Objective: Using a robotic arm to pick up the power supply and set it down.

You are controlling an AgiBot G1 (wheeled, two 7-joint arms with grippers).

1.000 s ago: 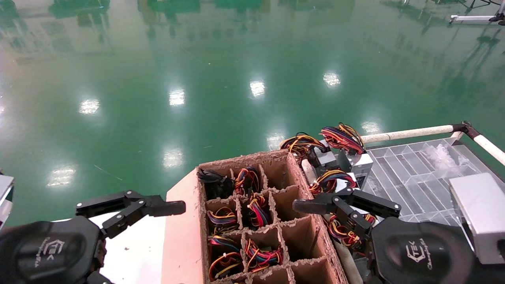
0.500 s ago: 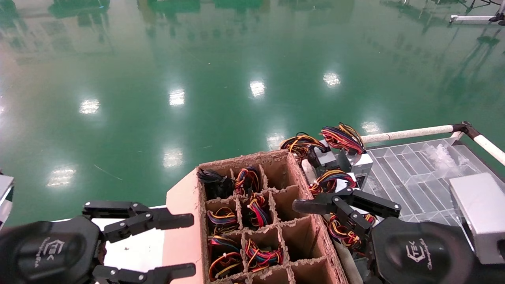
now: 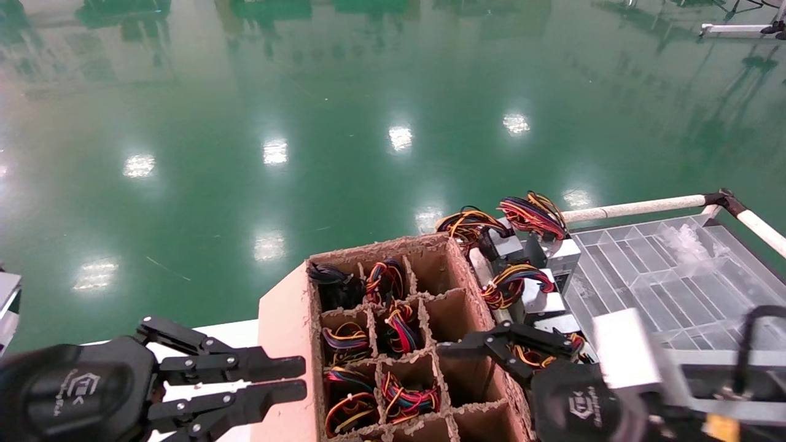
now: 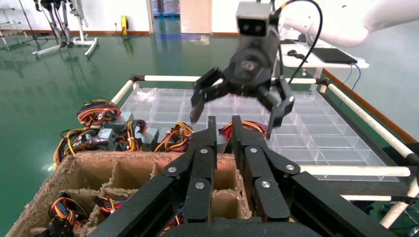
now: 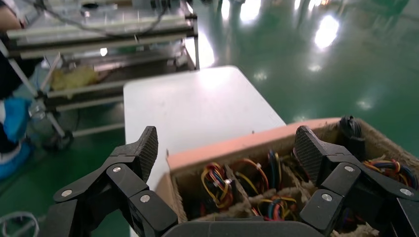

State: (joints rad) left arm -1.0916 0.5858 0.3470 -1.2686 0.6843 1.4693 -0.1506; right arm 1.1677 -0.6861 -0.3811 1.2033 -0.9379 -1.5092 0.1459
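Right fingers (image 5: pixel 148 145): spread wide, holding nothing; you can see both ribbed pads apart in the right wrist view.
Right gripper (image 3: pixel 485 347): hangs over the right edge of the box (image 3: pixel 288 319), at its near cells; its palm faces the box. The left wrist view shows it (image 4: pixel 236 106) splayed above the tray (image 4: pixel 336 143).
Left fingers (image 3: pixel 270 368): drawn nearly together, a thin gap between them, nothing gripped.
Left gripper (image 3: pixel 288 379): sits low at the left of the box, tips just beside its outer wall, above the white counter (image 3: pixel 209 393).
Power supply (image 3: pixel 556 252): you will find several silver units with wire bundles lying between the box and the tray, to the right of the box's far end; none is in either gripper. The nearest lies just beyond the right fingers.
Box: brown cardboard grid; several cells hold coloured wire bundles, the right-hand cells look bare.
Tray: clear, divided, on the right behind a white rail (image 3: pixel 632 207).
Floor (image 3: pixel 307 123): glossy green, beyond the counter.
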